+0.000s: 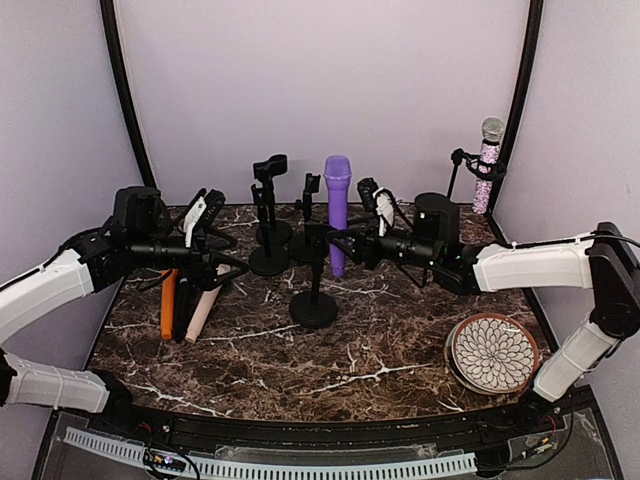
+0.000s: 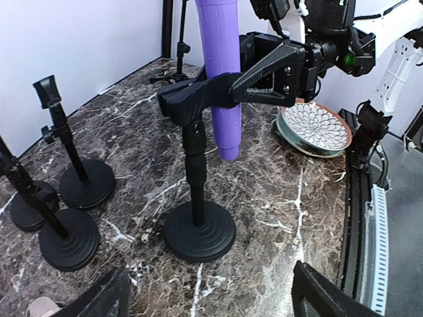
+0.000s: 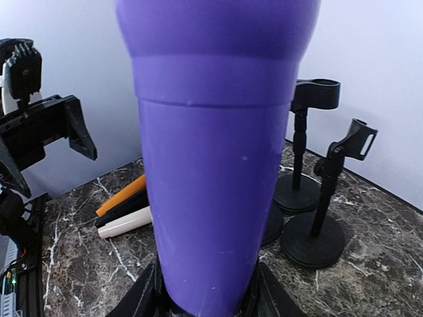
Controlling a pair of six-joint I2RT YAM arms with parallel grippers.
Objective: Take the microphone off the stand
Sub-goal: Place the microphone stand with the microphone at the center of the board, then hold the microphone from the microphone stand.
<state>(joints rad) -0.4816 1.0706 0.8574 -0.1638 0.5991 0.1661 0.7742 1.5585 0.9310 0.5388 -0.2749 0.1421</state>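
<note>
Narrowed around the purple microphone (image 1: 337, 195), my right fingers (image 2: 254, 76) are gripping it from either side. In my right wrist view its body is filling the middle of the picture from top to bottom, with a black finger pressing against each flank at the bottom edge. I am holding it upright, head up, at about mid-body. The microphone is sitting in the clip (image 2: 188, 102) of the stand (image 2: 197, 191) nearest the middle of the worktop (image 1: 380, 350). The clip is wrapping the body just beside my right fingers, and the microphone's tail is hanging free below it, alongside the stand's pole and off the marble surface. The stand's round base is resting flat on the worktop.

My left fingers (image 1: 232, 267) are standing wide apart and holding nothing — their two tips are showing at the bottom corners of my left wrist view with only bare worktop between them. They are pointing at the stand from its left side, near it but not touching it.

Under my left arm an orange microphone (image 1: 167, 305), a black one and a cream microphone (image 1: 205, 312) are lying side by side on the worktop. Empty stands (image 1: 268, 235) are clustering behind the one I am working at. A patterned plate (image 1: 493, 352) is lying near the front right corner, and a glittery microphone (image 1: 488, 165) is sitting in a tall stand at the back right.
</note>
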